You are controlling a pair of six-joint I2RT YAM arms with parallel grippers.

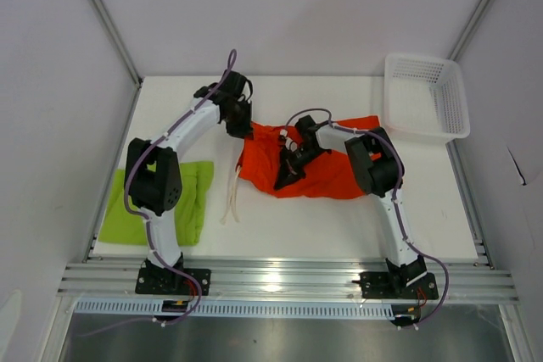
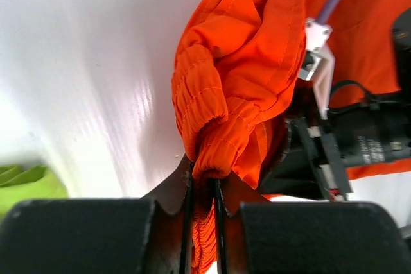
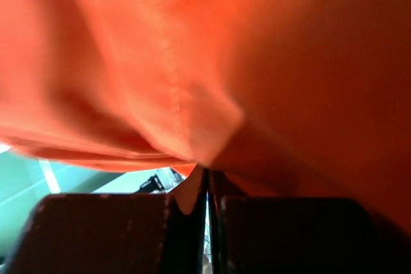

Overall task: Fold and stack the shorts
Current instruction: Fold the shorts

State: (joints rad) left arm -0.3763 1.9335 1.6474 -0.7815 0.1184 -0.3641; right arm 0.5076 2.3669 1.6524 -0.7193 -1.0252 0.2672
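The orange shorts [image 1: 329,177] lie bunched at the middle of the surface [image 1: 339,226], with white drawstrings [image 1: 231,201] trailing off at 7 o'clock. The left claw [image 2: 204,187] is clamped on the gathered waistband at the shorts' 10 o'clock corner. The right claw [image 3: 207,184] is pinched tight on a fold of the same orange cloth. The green shorts [image 1: 161,205] lie folded at 8 o'clock, well apart. A basket [image 1: 454,95] sits at 2 o'clock.

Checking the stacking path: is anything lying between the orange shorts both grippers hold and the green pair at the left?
No separate object. Between the orange shorts and the green shorts is bare table, crossed only by the orange pair's own white drawstrings. The left arm's elbow does overhang the green pair.
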